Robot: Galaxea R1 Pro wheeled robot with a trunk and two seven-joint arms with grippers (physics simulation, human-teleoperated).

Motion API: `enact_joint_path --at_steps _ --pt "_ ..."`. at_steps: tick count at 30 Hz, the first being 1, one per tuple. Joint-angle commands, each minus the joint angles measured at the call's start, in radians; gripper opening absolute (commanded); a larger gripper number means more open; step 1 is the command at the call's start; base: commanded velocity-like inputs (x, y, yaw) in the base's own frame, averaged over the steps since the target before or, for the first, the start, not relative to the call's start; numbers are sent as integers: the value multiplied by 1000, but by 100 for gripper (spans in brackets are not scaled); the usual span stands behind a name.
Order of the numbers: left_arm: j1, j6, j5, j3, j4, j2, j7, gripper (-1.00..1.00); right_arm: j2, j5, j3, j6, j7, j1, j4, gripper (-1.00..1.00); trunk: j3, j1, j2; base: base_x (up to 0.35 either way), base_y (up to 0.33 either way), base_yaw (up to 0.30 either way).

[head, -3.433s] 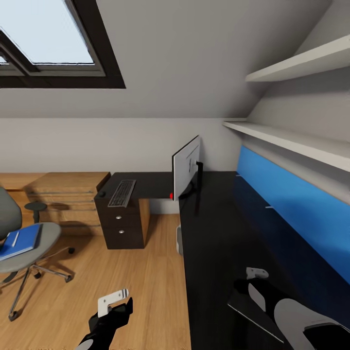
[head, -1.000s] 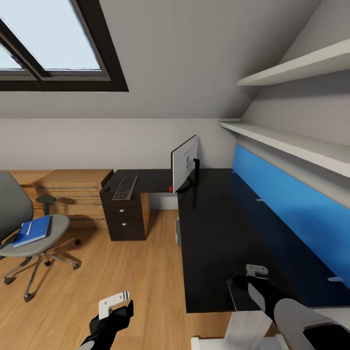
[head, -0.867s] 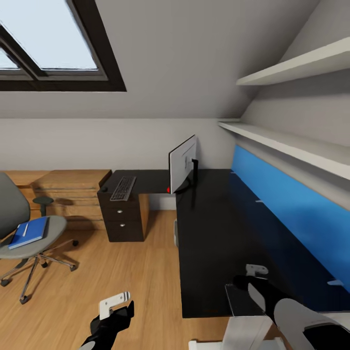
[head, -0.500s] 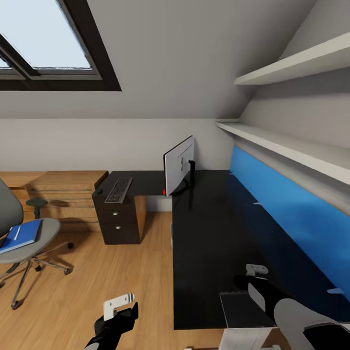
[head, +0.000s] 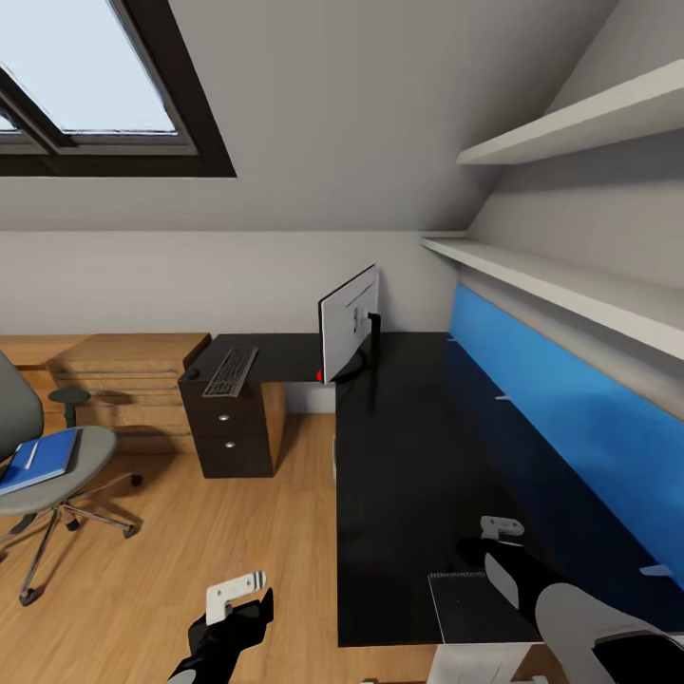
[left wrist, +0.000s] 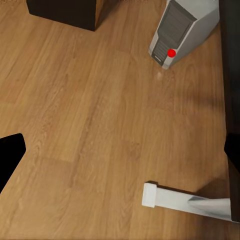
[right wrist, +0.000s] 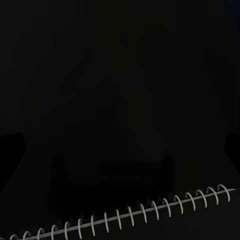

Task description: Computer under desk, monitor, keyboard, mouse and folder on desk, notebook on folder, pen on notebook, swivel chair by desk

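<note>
I can't tell either hand's grip: my right hand (head: 501, 528) hovers over the black surface (head: 418, 475) beside the notebook (head: 470, 608), the folder (head: 38, 461) lies on the swivel chair (head: 47, 475).

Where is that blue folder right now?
In the head view the folder lies on the seat of the grey swivel chair at the far left, out on the wood floor, with a white pen on it, well apart from the black desk.
</note>
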Motion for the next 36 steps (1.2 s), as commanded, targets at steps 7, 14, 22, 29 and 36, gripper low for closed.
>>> enact_joint_path --at_steps 7,14,22,29,36 --pt "0 2 9 -1 -2 0 9 100 0 -8 9 7 -5 0 -2 100 -23 27 -50 0 0 0" --pt "0 2 9 -1 -1 0 9 100 2 -8 9 7 -9 0 -2 100 -45 54 -99 0 0 0" --pt "0 2 9 -1 -1 0 9 100 2 -7 10 13 -15 0 -2 100 -67 81 -148 0 0 0" --pt "0 0 9 -1 -1 0 9 100 2 -7 10 17 -27 0 -2 100 -67 81 -148 0 0 0" --pt "0 2 9 -1 0 1 9 100 2 -7 10 17 -36 0 -2 100 -67 81 -148 0 0 0"
